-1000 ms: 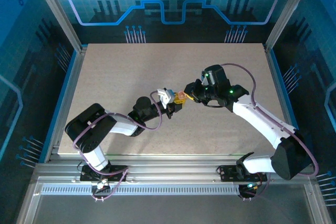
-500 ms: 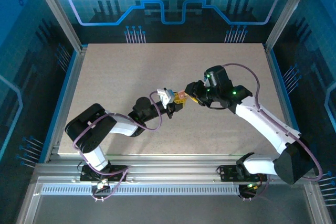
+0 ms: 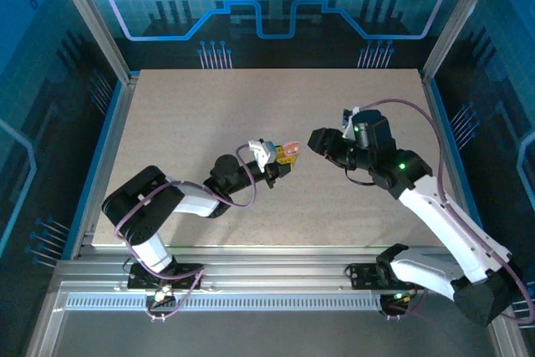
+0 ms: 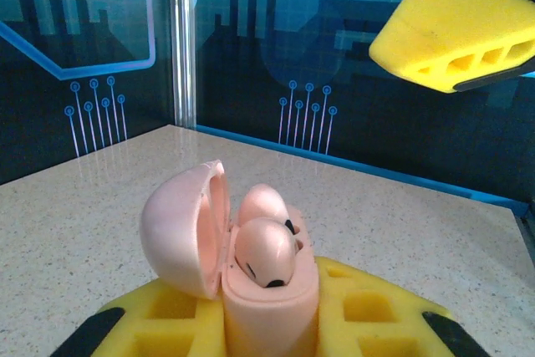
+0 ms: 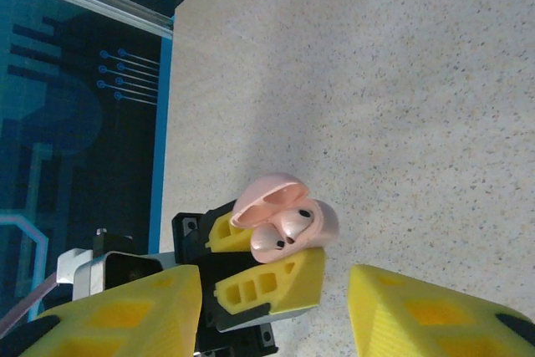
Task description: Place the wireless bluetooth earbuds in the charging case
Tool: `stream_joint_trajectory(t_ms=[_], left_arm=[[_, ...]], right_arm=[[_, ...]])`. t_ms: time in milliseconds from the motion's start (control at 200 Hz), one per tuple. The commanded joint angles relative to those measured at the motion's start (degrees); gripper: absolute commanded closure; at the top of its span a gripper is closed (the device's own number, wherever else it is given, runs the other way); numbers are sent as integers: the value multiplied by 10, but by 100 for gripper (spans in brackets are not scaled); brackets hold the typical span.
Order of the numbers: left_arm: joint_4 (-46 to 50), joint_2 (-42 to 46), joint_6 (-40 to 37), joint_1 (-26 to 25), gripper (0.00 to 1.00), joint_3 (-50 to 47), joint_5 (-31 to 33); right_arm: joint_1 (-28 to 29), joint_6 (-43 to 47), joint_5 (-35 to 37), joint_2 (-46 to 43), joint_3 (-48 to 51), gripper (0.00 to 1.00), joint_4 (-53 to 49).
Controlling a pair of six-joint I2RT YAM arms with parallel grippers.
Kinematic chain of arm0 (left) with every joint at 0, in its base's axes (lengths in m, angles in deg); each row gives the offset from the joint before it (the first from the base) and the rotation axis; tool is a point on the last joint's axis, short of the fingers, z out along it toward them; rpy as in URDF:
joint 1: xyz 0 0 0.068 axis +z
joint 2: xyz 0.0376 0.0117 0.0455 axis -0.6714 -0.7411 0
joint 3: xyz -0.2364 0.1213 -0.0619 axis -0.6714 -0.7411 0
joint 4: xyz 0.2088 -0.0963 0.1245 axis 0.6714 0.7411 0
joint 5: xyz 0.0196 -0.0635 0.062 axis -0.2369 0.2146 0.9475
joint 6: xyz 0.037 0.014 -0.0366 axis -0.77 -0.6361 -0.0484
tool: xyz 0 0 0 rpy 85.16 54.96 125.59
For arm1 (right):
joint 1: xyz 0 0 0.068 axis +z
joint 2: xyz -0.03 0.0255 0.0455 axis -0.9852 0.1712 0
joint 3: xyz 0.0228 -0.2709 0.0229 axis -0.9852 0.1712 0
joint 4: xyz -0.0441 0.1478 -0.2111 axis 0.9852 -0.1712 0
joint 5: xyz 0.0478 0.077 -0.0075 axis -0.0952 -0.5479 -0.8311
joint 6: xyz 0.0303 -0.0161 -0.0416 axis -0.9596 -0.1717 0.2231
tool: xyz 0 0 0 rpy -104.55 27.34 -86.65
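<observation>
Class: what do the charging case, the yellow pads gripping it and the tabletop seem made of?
Charging case: smooth pink plastic, probably; soft highlights on its lid. Yellow pads: matte moulded or printed plastic, perhaps; rectangular hollows. Tabletop: speckled beige, stone-like laminate, possibly; fine dark flecks.

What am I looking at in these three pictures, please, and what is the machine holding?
These are two robot arms bolted at the near edge of a speckled table. One picture comes from a fixed camera above and behind them. The other two come from a camera on each wrist, so yellow padded fingers show in them. The left gripper is shut on the charging case, a small pink case with its lid open. Both earbuds sit inside it. The right gripper is open, holds nothing, and hovers a little apart from the case, facing it.
</observation>
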Motion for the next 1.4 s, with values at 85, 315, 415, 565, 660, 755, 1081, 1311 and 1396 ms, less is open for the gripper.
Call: stream_joint_trajectory(t_ms=[85, 315, 415, 565, 660, 755, 1081, 1311, 1396], left_arm=[[17, 41, 8, -1, 81, -3, -6], [71, 75, 8, -1, 81, 2, -12], [95, 91, 9, 0, 81, 7, -15], [138, 112, 10, 2, 81, 21, -25], [165, 126, 10, 3, 81, 27, -39], [188, 140, 7, 4, 81, 29, -51], [263, 183, -9, 4, 80, 41, -99], [306, 201, -30, 4, 80, 57, -127], [315, 201, -37, 4, 80, 64, -139]], right_arm=[[-24, 57, 25, -46, 31, 49, 14], [-76, 105, -13, -56, 40, 47, 6], [-93, 117, -63, -49, 37, 48, 15], [-94, 173, -91, -63, 41, 48, 41], [-93, 225, -100, -88, 54, 46, 64], [-93, 276, -112, -118, 65, 45, 84], [-93, 476, -163, -153, 67, 35, 34], [-94, 645, -234, -159, 88, 25, 31], [-97, 725, -288, -160, 95, 27, 18]])
